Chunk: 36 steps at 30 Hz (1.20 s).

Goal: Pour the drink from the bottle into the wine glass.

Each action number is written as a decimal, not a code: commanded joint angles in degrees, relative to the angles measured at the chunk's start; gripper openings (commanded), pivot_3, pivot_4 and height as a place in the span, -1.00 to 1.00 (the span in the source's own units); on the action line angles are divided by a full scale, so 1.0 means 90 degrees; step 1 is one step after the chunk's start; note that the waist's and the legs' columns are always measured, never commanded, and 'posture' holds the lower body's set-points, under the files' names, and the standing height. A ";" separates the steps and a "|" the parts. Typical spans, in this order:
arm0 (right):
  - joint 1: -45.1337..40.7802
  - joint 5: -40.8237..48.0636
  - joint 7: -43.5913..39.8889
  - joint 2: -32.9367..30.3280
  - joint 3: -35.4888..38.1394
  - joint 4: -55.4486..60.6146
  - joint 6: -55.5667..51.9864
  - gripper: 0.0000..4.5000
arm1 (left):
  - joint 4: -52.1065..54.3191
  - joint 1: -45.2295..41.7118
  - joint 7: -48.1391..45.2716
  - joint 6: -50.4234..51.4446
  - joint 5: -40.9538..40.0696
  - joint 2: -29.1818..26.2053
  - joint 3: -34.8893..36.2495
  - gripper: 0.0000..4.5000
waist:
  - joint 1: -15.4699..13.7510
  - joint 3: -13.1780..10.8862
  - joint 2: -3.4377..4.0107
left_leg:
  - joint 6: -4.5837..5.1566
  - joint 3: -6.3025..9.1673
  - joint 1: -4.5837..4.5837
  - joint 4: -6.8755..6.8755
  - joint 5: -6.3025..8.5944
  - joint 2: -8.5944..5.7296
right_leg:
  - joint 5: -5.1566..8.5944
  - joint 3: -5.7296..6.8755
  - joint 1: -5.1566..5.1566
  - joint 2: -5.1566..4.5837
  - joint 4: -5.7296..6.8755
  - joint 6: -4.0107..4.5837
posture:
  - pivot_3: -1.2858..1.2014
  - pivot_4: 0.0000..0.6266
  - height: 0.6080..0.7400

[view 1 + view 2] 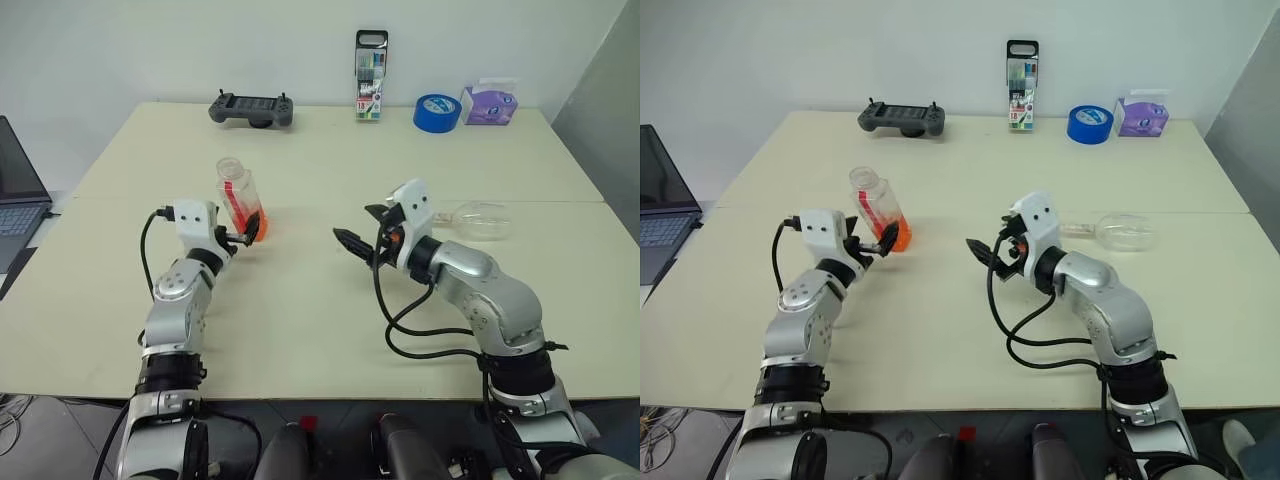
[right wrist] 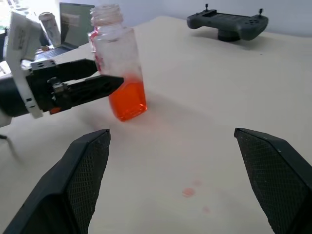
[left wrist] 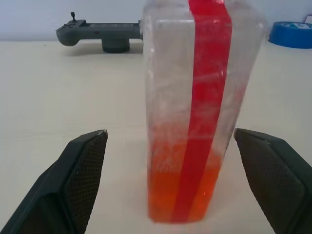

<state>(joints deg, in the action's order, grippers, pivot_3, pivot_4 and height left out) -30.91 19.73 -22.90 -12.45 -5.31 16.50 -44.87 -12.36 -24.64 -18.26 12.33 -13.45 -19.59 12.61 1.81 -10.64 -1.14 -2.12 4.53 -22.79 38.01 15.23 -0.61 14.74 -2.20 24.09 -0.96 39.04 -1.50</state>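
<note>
The bottle (image 1: 238, 200) stands upright on the table, left of centre, its neck uncapped. A red strip runs down its side and a shallow layer of orange drink (image 3: 183, 195) sits at the bottom. My left gripper (image 1: 250, 232) is open, a finger on either side of the bottle's base and clear of it, as the left wrist view shows. The wine glass (image 1: 482, 220) lies on its side on the table behind my right arm, with its stem towards the centre. Open and holding nothing, my right gripper (image 1: 357, 228) points left towards the bottle from mid-table.
Along the far edge are a grey game controller (image 1: 251, 108), a tall marker pack (image 1: 371, 75), a blue tape roll (image 1: 437, 111) and a purple tissue pack (image 1: 489, 104). A laptop (image 1: 18, 195) sits off the table's left side. Small orange drops (image 2: 187, 192) mark the tabletop.
</note>
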 commanded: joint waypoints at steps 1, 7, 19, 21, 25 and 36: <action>0.0205 0.0349 0.0211 0.0108 0.0516 0.0446 -0.0155 0.93 | 0.0934 0.0415 -0.0170 0.0349 -0.0128 -0.0255 0.0036 0.98 | 0.0005 0.0000 0.0000 | 0.0000 0.0000 0.0000 0.0000 0.0000 0.0001 | 0.0000 0.0000 0.0000 0.0000 0.0000 0.0000 | 0.03 -0.52 1.00; 0.0867 0.0952 0.0759 0.0441 0.1458 0.0896 -0.0466 0.93 | 0.2737 0.1954 -0.0972 0.1459 -0.0781 -0.0888 0.0116 0.98 | 0.0009 0.0000 0.0000 | 0.0000 0.0000 0.0002 -0.0005 0.0000 0.0009 | 0.0000 -0.0011 -0.0001 0.0002 0.0000 0.0000 | 0.03 -0.52 1.00; 0.0901 0.2338 0.2567 0.2076 0.3424 0.0108 0.0224 0.93 | 0.4233 0.2071 -0.1483 0.1746 -0.0938 0.0035 -0.2201 0.98 | -0.0028 0.0000 0.0003 | 0.0002 -0.0004 0.0027 -0.0007 -0.0001 0.0004 | 0.0002 -0.0012 -0.0034 0.0012 -0.0007 0.0001 | 0.03 -0.52 1.00; 0.0699 0.2735 0.2746 0.2221 0.3734 -0.0301 0.0346 0.93 | 0.4180 0.1759 -0.1471 0.1831 -0.0890 0.0178 -0.2456 0.98 | -0.0012 0.0000 0.0003 | 0.0002 -0.0010 0.0031 -0.0008 -0.0001 0.0007 | 0.0002 -0.0012 -0.0034 0.0019 -0.0005 0.0001 | 0.03 -0.52 1.00; 0.0289 0.3339 0.2974 0.2258 0.4138 -0.0939 0.0545 0.93 | 0.4085 0.1344 -0.1447 0.1983 -0.0855 0.0277 -0.2652 0.98 | 0.0025 0.0004 0.0012 | 0.0005 -0.0029 0.0039 -0.0013 0.0001 0.0017 | 0.0002 -0.0020 -0.0034 0.0056 -0.0003 0.0002 | 0.03 -0.52 1.00; -0.0695 0.4515 0.3450 0.1958 0.4767 -0.2734 0.0984 0.93 | 0.4208 0.0986 -0.1519 0.2447 -0.0823 -0.0036 -0.2689 0.98 | 0.0018 0.0005 0.0014 | 0.0007 -0.0039 0.0036 -0.0014 0.0002 0.0023 | 0.0002 -0.0019 -0.0036 0.0071 -0.0006 0.0002 | 0.03 -0.52 1.00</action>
<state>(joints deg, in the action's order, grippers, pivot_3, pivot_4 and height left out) -35.84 58.53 7.83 6.19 37.14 -7.96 -36.74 23.04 -15.63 -31.89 34.63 -20.70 -19.55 -11.97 1.97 -10.60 -1.01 -2.05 4.17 -22.48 37.89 15.25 -0.41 14.75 -2.38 23.78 -0.33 38.98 -1.48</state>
